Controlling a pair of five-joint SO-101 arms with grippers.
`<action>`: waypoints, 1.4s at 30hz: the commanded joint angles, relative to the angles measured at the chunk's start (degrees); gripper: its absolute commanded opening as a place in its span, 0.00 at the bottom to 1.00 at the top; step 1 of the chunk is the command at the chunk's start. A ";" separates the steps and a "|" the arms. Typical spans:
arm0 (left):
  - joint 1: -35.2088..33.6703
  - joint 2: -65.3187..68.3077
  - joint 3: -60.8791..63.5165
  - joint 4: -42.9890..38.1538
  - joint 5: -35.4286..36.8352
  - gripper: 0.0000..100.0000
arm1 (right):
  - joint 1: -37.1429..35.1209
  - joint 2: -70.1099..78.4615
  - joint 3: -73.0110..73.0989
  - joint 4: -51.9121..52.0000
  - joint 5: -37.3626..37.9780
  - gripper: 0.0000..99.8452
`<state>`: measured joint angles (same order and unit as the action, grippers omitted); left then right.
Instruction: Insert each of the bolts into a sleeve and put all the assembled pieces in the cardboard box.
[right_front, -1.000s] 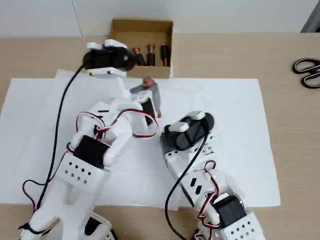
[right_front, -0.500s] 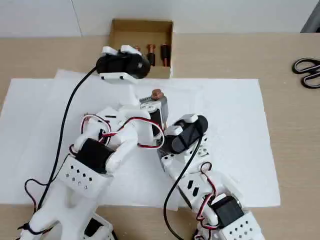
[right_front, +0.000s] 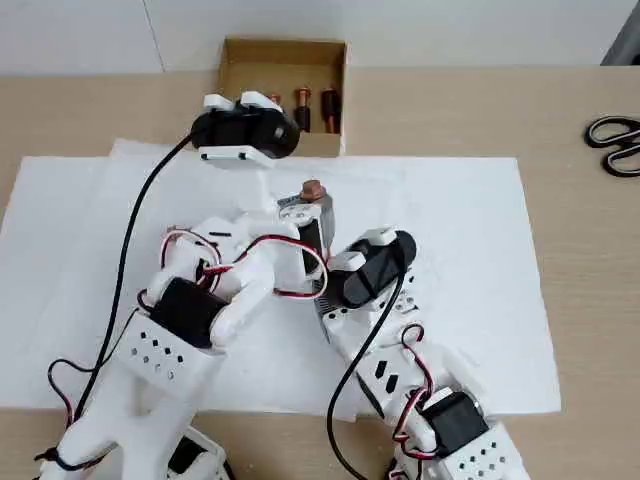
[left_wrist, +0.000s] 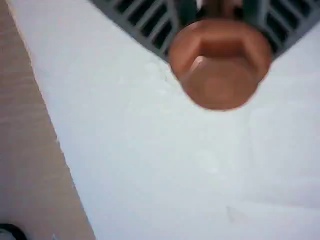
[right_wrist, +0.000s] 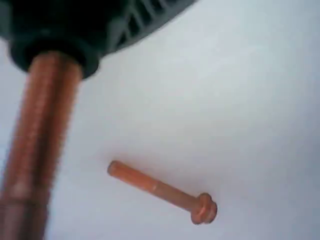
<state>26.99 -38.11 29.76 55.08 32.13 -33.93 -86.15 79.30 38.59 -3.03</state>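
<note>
Seating the bolt (left_wrist: 220, 65) calls for a straight, aligned push through the sleeve (right_wrist: 50, 52). The left claw (right_front: 308, 207) is clamped on the bolt; the right claw is clamped on the sleeve.

Plain white across the paper sheet (right_front: 470, 230); pale tan wood grain on the table (right_front: 480, 110) around it. Brown on the cardboard box (right_front: 285, 52) at upper centre, copper boxed bolts (right_front: 302, 97) and black boxed sleeves (right_front: 328, 105) inside. Black-handled scissors (right_front: 615, 135) at the right edge. White arms (right_front: 150, 350) with red, white and black wires (right_front: 290, 268). Shiny copper-orange bolt head (left_wrist: 220, 65) between dark grey slatted fingers (left_wrist: 142, 17). Black sleeve (right_wrist: 30, 47), copper shaft (right_wrist: 42, 130) with fine thread ridges; same copper on the loose bolt (right_wrist: 160, 192).
</note>
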 joint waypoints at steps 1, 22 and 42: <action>0.44 -2.02 0.22 0.09 0.26 0.01 | -0.22 -0.84 -0.35 -1.36 -0.35 0.00; 5.71 -1.67 1.01 13.63 0.00 0.01 | -0.22 -0.84 -0.35 -1.36 -0.35 0.00; 1.76 -2.11 -3.82 21.80 -10.90 0.31 | -0.13 -0.84 -0.44 -1.36 -0.26 0.00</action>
<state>30.77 -39.43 30.64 75.74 21.58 -33.76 -86.15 80.18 38.68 -3.12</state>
